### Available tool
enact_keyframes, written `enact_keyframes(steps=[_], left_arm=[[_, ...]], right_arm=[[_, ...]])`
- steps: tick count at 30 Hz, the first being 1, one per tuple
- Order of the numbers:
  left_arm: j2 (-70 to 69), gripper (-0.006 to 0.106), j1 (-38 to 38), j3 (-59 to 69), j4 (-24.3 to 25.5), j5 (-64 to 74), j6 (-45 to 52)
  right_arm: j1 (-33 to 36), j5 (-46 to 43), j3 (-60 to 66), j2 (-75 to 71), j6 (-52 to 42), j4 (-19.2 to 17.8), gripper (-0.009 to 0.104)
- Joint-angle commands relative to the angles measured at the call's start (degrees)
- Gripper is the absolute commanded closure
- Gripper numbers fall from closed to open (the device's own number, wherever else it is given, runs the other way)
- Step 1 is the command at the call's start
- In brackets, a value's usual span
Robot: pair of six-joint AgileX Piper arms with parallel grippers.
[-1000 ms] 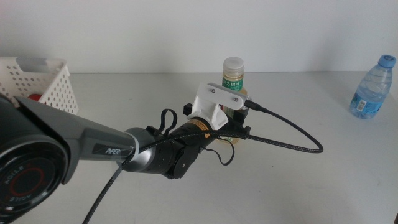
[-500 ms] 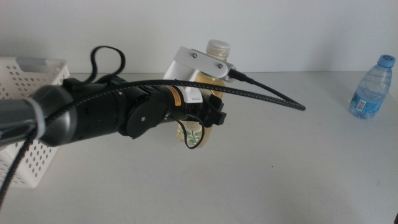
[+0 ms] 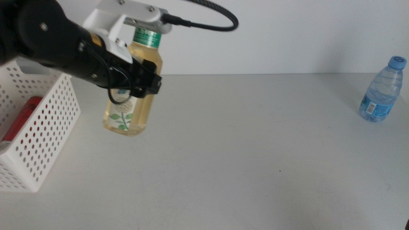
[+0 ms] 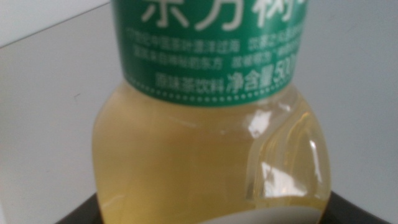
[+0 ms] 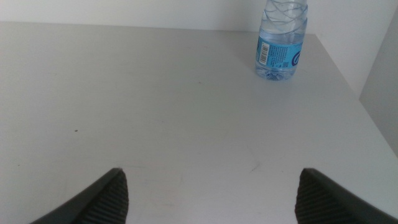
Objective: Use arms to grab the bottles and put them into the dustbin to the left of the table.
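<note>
1. The table (image 3: 255, 166) is a plain, flat, light grey-white surface, matte and smooth; it meets a pale wall along its far edge.
2. The dustbin (image 3: 45, 137) stands at the table's left edge; it is a white rectangular plastic basket, its walls pierced by rows of round holes; inside it lies a slim red soda can (image 3: 18, 120) on its side, seen over the rim and through the holes.
3. The left arm (image 3: 51, 38) comes in from the upper left; it is black and rounded, with a white housing near the wrist and a thick black cable looping above it.
4. The left gripper (image 3: 134, 80) is clamped on the tea bottle (image 3: 133, 96), its dark jaws closed around the bottle's upper body just under the green label; it holds the bottle in the air, tilted slightly, just to the right of the dustbin's far right corner and not over its opening.
5. The tea bottle is clear plastic filled with yellow tea, rounded at the shoulder, with a green label printed in white characters; in the left wrist view (image 4: 208, 155) it fills the picture, glossy with small highlights.
6. The water bottle (image 3: 382, 89) stands upright near the table's far right corner, well apart from the rest; it is small, clear-blue ribbed plastic with a blue cap and blue label (image 5: 280, 53).
7. The right gripper (image 5: 211, 193) waits low over the table's right part; its two dark ribbed jaws stand wide apart with nothing between them.
</note>
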Motion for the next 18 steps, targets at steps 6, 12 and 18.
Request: enact_keyframes(steps=[6, 12, 18], left_arm=[[-1.82, 0.102, 10.77, -16.8, -10.2, 16.71, 12.74], [2.08, 0.102, 21.88, -24.11, -10.09, 23.85, 12.86], [8.2, 0.102, 30.86, -30.76, -10.14, 31.59, 16.06]], right_arm=[[-0.46, -4.22, -0.54, 0.25, -0.65, -0.71, 0.025], [-0.46, -4.22, -0.54, 0.25, -0.65, -0.71, 0.025], [-0.46, -4.22, -0.54, 0.25, -0.65, -0.71, 0.025]])
